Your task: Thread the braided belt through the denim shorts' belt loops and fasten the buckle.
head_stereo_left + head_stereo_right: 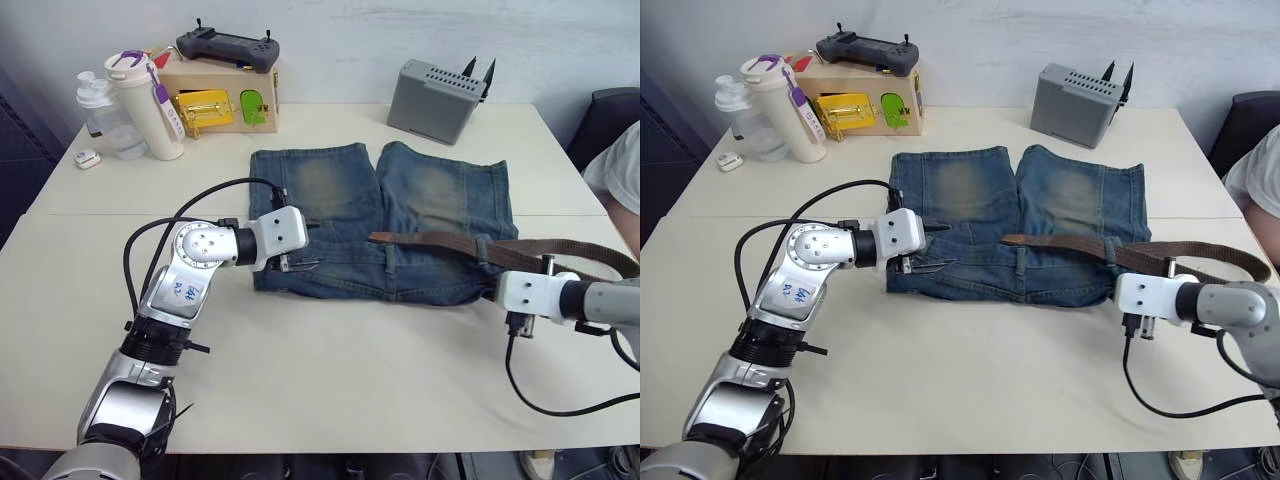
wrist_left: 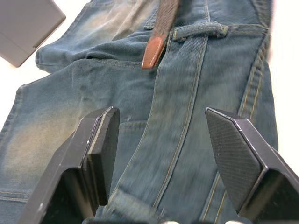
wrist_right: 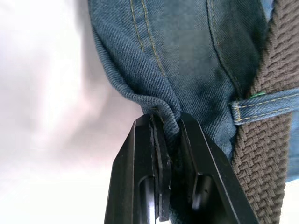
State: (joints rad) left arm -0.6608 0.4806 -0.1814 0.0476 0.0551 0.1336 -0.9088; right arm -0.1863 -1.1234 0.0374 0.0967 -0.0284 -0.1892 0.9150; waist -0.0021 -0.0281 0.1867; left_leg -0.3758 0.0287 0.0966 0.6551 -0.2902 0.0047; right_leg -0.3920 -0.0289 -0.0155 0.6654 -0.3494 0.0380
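We are mid-threading: braided belt (image 1: 450,245) lies along the denim shorts (image 1: 400,215) waistband. Right gripper (image 3: 163,140) pinches the waistband edge; left gripper (image 2: 161,154), spread, should next take the tan tip (image 2: 153,52).

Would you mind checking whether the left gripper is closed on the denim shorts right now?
No, the left gripper is open, its fingers spread apart above the denim shorts without pinching any fabric.

Your braided belt (image 1: 560,250) loops back toward the shorts at right (buckle end unseen), right end effector (image 3: 166,135) fingertips buried in denim shorts (image 3: 187,70) fold.
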